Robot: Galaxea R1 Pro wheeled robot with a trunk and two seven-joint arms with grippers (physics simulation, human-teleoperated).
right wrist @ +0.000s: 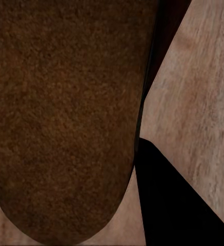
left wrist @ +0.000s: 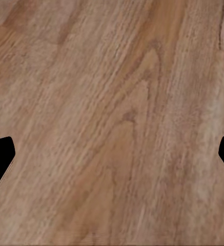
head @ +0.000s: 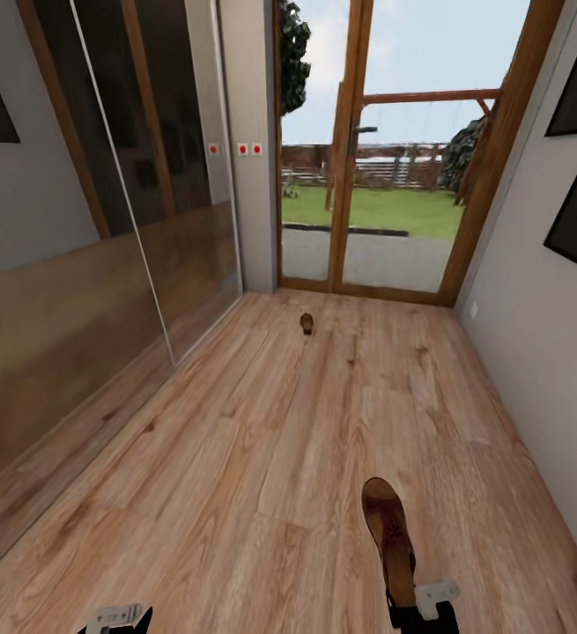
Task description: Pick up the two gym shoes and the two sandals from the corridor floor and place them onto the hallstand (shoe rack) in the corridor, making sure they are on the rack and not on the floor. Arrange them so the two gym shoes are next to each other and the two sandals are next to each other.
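A glossy mirrored wardrobe (head: pixel 138 176) is seen along the left wall. The left gripper (head: pixel 116 619) is held low over grained wood-plank floor (head: pixel 262 440), its dark fingers (left wrist: pixel 0 156) spread wide with nothing between them. One small brown sandal (head: pixel 306 323) lies far off near the glass door (head: pixel 367 150). A second sandal (head: pixel 389 533), long, rounded and matte leather, is clamped at its heel in the right gripper (head: pixel 422 608).

2 grippers — left gripper (head: pixel 116 623), right gripper (head: pixel 422 608) — black fingers, pale-grey brackets.
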